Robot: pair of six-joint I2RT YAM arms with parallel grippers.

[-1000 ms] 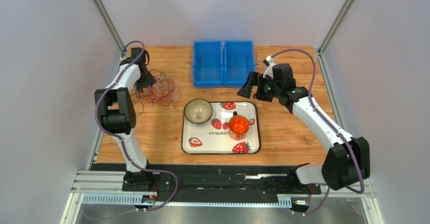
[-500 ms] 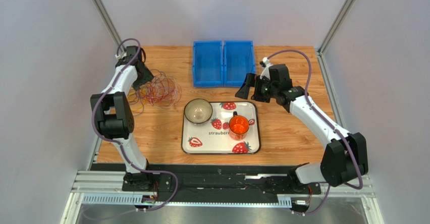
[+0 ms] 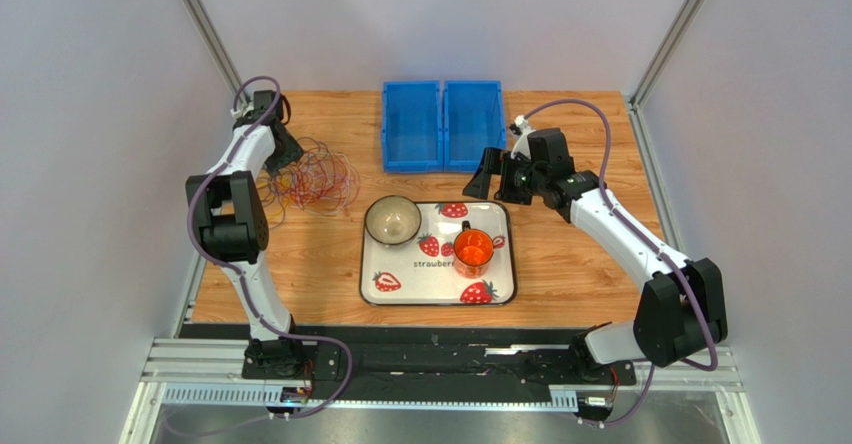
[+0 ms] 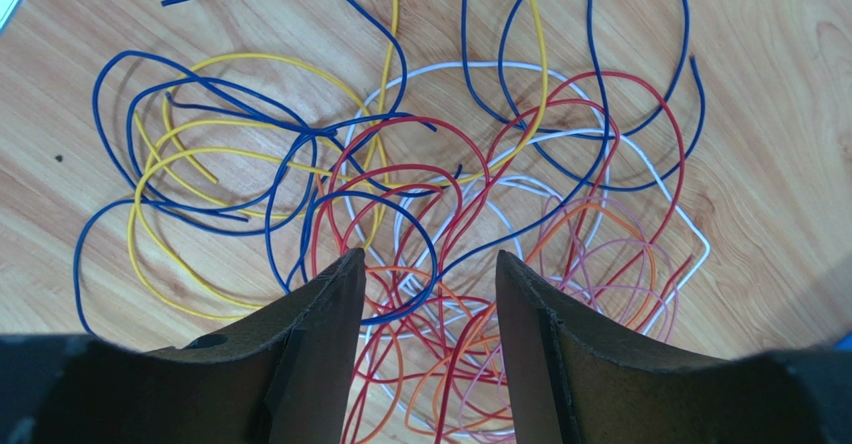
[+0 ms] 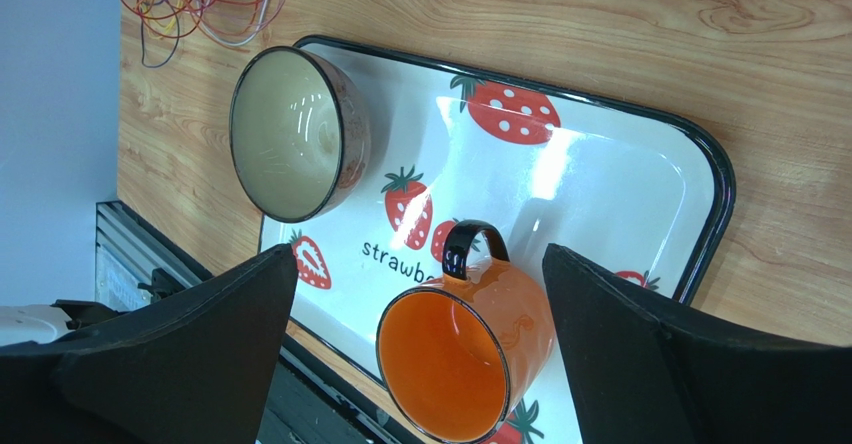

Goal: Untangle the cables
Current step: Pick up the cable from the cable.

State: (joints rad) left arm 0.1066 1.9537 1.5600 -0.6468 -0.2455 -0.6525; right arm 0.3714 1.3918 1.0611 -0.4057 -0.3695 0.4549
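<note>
The left arm reaches far forward, its hand (image 4: 430, 264) released, with the tangled cables (image 4: 450, 164) lying directly beneath and ahead of its fingers. The right arm bends inward, its hand (image 5: 420, 254) spread wide and empty. A wooden tabletop (image 3: 320, 254) sits between grey walls (image 3: 100, 164). Two blue bins (image 3: 412, 124) stand just beyond the right hand; below it are one tray (image 3: 511, 254), one bowl (image 3: 392, 220) and one orange mug (image 3: 473, 248).

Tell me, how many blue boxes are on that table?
2. Both stand side by side at the far edge of the table, beyond the tray: the left blue box and the right blue box. No other shows in any view.
</note>
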